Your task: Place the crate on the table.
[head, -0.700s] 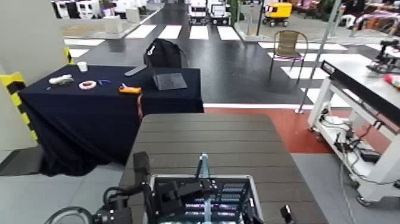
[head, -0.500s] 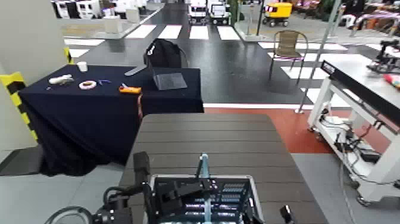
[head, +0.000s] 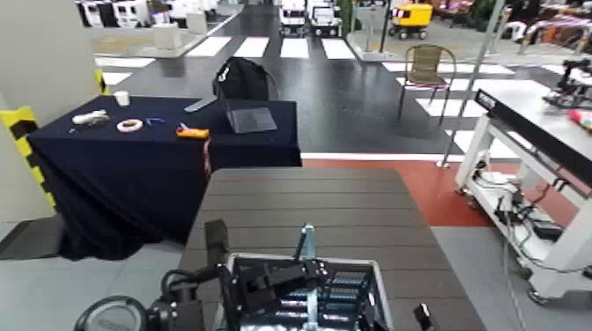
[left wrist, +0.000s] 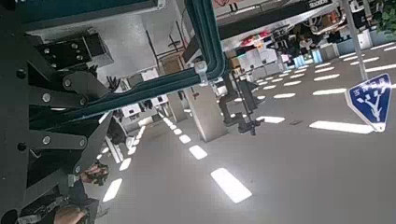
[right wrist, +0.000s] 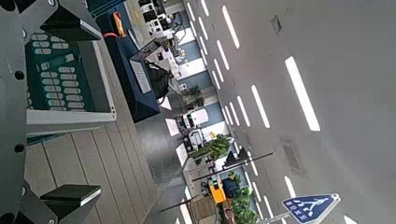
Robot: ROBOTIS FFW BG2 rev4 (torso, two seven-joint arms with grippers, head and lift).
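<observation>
The blue-grey crate [head: 339, 295] sits at the near end of the dark brown slatted table [head: 304, 198], its teal handle [head: 306, 242] standing up at its middle. My left gripper [head: 269, 283] reaches into the crate from the left and is shut on it by the handle; the teal bars [left wrist: 207, 47] run out from it in the left wrist view. My right gripper [head: 396, 315] straddles the crate's right wall with its jaws apart. The right wrist view shows the lattice wall [right wrist: 56, 70], one finger [right wrist: 70, 198] clear of it and the table slats [right wrist: 89, 163].
A navy cloth-draped table [head: 159, 132] with small items and a laptop stands beyond on the left. A white-framed workbench [head: 537, 132] stands on the right. A chair [head: 427, 70] is farther back. The far half of the brown table is bare.
My left arm has shifted a little to the right and forward, and the crate's handle moved slightly right with it. The right gripper has stayed put.
</observation>
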